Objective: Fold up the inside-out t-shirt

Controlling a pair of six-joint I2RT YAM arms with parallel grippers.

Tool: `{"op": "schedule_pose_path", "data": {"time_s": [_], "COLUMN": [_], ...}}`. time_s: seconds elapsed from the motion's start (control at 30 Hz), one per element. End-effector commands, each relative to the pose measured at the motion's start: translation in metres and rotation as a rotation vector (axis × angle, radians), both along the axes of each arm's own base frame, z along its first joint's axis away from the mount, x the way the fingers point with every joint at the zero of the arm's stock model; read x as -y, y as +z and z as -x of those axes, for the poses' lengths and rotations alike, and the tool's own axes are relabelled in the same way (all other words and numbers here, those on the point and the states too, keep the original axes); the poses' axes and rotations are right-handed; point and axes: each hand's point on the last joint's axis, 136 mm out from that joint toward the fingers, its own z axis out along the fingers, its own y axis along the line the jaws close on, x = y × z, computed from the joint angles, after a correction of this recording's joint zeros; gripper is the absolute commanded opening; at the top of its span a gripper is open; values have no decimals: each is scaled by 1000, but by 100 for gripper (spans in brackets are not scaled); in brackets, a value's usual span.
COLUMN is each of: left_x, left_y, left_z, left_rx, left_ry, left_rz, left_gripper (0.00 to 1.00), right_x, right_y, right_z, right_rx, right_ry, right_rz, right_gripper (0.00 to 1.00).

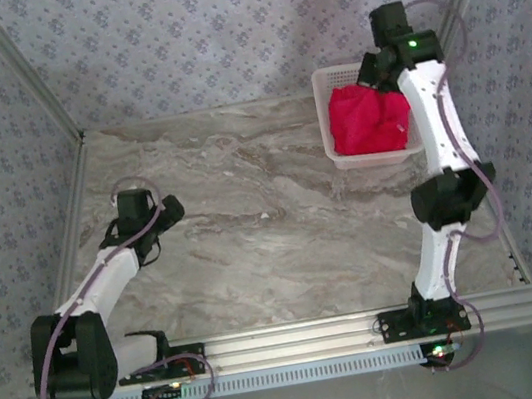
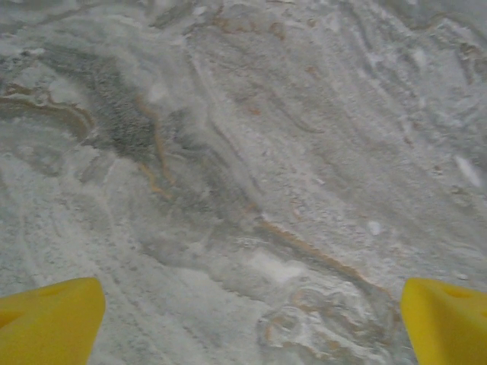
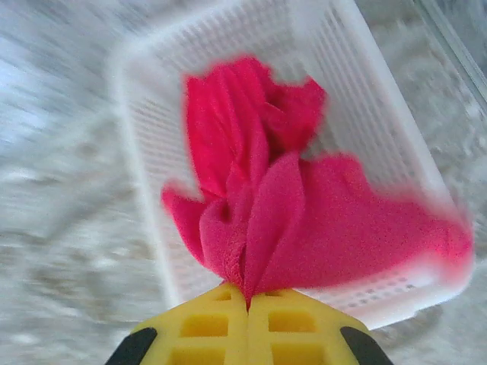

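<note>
Right gripper (image 3: 247, 295) is clamped on the red t-shirt (image 3: 319, 228), over the basket (image 3: 380, 129) at the far right corner of the table (image 1: 251, 232) (left gripper (image 2: 251, 323) gapes wide, near the left edge).

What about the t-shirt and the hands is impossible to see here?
- Right wrist view: blur hides seams and tag of the t-shirt.
- Top view: right arm covers one side of the basket.
- Left wrist view: bottom edge cuts off fingers of the left hand.

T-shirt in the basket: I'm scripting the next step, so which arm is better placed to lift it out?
Right. The right gripper is shut on the t-shirt bunched in the white basket; the left gripper hangs open over bare table, well away from it.
</note>
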Motion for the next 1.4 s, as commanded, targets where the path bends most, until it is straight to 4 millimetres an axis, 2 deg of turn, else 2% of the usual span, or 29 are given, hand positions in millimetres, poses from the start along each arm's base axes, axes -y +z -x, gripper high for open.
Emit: {"op": "schedule_pose_path", "data": {"time_s": [0.0, 0.13, 0.23, 0.3, 0.4, 0.5, 0.63, 0.7, 0.77, 0.83, 0.9, 0.97, 1.0, 1.07, 1.1, 1.17, 1.2, 1.27, 1.3, 1.37], "left_x": [7, 10, 22, 28, 35, 39, 36, 36, 38, 39, 37, 30, 23, 10, 6, 3, 5, 16, 24, 42], "left_y": [18, 38, 60, 70, 83, 94, 104, 108, 110, 112, 109, 103, 98, 86, 81, 76, 75, 76, 75, 69], "left_z": [1, 7, 9, 12, 16, 20, 25, 27, 30, 33, 38, 44, 48, 56, 59, 62, 62, 60, 58, 54], "left_rx": [-27, 62, 143, 172, 207, 236, 260, 272, 281, 284, 280, 259, 242, 197, 183, 169, 170, 182, 188, 190], "left_ry": [3, 0, -65, -98, -145, -176, -170, -172, -185, -189, -183, -157, -129, -64, -49, -35, -44, -92, -123, -181], "left_rz": [57, 100, 150, 170, 192, 197, 184, 190, 204, 210, 202, 176, 155, 114, 101, 94, 101, 138, 168, 220], "left_gripper": [100, 100, 100, 99, 98, 97, 97, 97, 97, 99, 100, 100, 100, 100, 99, 99, 99, 99, 99, 100], "right_x": [-2, -20, -48, -71, -115, -168, -237, -272, -300, -322, -342, -352, -352, -352, -350, -347, -341, -313, -293, -253], "right_y": [76, 141, 199, 239, 285, 314, 329, 320, 302, 266, 212, 156, 124, 73, 46, 8, -6, -29, -39, -54], "right_z": [0, 10, 24, 41, 75, 120, 178, 197, 195, 171, 138, 107, 88, 59, 45, 28, 23, 14, 9, 0], "right_rx": [261, 429, 585, 691, 815, 894, 962, 939, 882, 774, 639, 508, 434, 320, 253, 143, 83, -13, -48, -90], "right_ry": [-34, 20, 137, 235, 419, 643, 911, 1038, 1094, 1063, 1008, 939, 885, 819, 787, 764, 748, 672, 624, 535], "right_rz": [-132, -271, -380, -440, -508, -545, -534, -550, -565, -541, -487, -428, -390, -362, -361, -385, -393, -363, -334, -270], "right_gripper": [0, 0, 0, 0, 0, 0, 0, 0, 0, 0, 0, 0, 0, 0, 7, 24, 41, 67, 71, 72]}}
